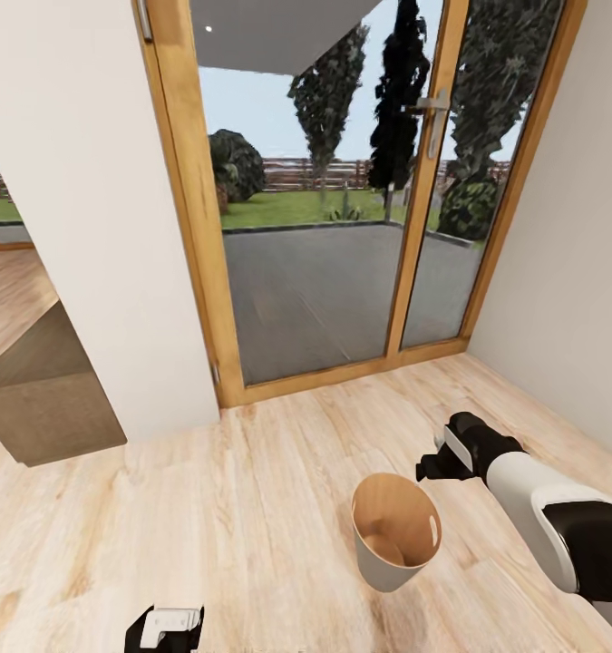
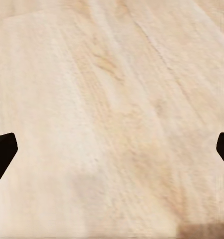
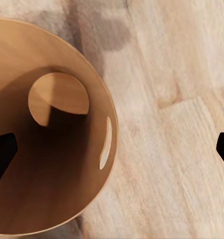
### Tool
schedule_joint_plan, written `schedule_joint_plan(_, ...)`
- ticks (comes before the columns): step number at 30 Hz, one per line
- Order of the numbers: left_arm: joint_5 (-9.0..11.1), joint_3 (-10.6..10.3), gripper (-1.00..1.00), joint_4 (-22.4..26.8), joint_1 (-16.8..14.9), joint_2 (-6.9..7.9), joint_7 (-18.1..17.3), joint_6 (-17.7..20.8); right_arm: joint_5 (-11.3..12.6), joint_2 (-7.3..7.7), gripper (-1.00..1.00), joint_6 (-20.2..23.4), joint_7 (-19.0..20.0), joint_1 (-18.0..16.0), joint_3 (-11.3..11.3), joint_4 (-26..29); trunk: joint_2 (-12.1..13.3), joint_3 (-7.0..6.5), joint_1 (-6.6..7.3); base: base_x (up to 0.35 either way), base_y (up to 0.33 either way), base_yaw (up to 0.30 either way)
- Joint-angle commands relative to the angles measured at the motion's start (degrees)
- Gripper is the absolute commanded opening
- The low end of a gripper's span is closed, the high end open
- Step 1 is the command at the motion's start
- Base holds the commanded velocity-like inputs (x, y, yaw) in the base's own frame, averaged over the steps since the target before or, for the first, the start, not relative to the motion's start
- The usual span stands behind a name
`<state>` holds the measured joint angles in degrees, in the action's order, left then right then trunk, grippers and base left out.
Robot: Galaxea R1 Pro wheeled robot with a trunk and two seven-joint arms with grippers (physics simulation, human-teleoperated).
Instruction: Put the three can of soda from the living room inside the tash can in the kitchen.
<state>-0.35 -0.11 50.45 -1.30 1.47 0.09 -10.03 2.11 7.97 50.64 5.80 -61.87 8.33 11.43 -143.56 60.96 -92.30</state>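
Note:
The tash can (image 1: 394,535) stands upright on the light wood floor, pale grey outside and coppery brown inside. In the right wrist view I look down into the tash can (image 3: 47,164), and its round bottom is bare. My right gripper (image 1: 430,467) hangs just beyond the rim on the far right side. Seen from its own camera, the right gripper (image 3: 112,149) is open and holds nothing. At the picture's lower edge my left gripper (image 1: 165,630) sits low over bare floor, and the left gripper (image 2: 112,152) is open and empty too. The cans of soda are out of view.
A tall glass door in a wooden frame (image 1: 324,227) faces me, with a terrace and garden outside. White walls (image 1: 97,227) flank it on both sides. A brown block (image 1: 43,399) juts out at the left. Open plank floor (image 1: 251,508) surrounds the bin.

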Motion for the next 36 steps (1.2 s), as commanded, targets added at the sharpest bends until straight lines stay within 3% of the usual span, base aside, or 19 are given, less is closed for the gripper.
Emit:
schedule_joint_plan(1, 0.00, -0.01, 1.00, 0.00, -0.01, -0.01, 0.00, 0.00, 0.00, 0.01, 1.00, 0.00, 0.00, 0.00, -0.01, 0.00, -0.02, 0.23, -0.02, 0.000, 0.000, 0.000)
schedule_joint_plan(22, -0.07, 0.02, 1.00, 0.00, 0.00, 0.01, -0.04, 0.01, 0.00, -0.06, 1.00, -0.07, 0.00, 0.00, 0.13, -0.01, -0.30, 4.88, -0.56, 0.000, 0.000, 0.000)
schedule_joint_plan(36, -0.03, 0.02, 1.00, 0.00, 0.01, 0.00, 0.00, -0.02, 0.00, -0.06, 1.00, -0.11, 0.00, 0.00, 2.15, 0.04, -0.49, 7.98, -0.92, 0.000, 0.000, 0.000)
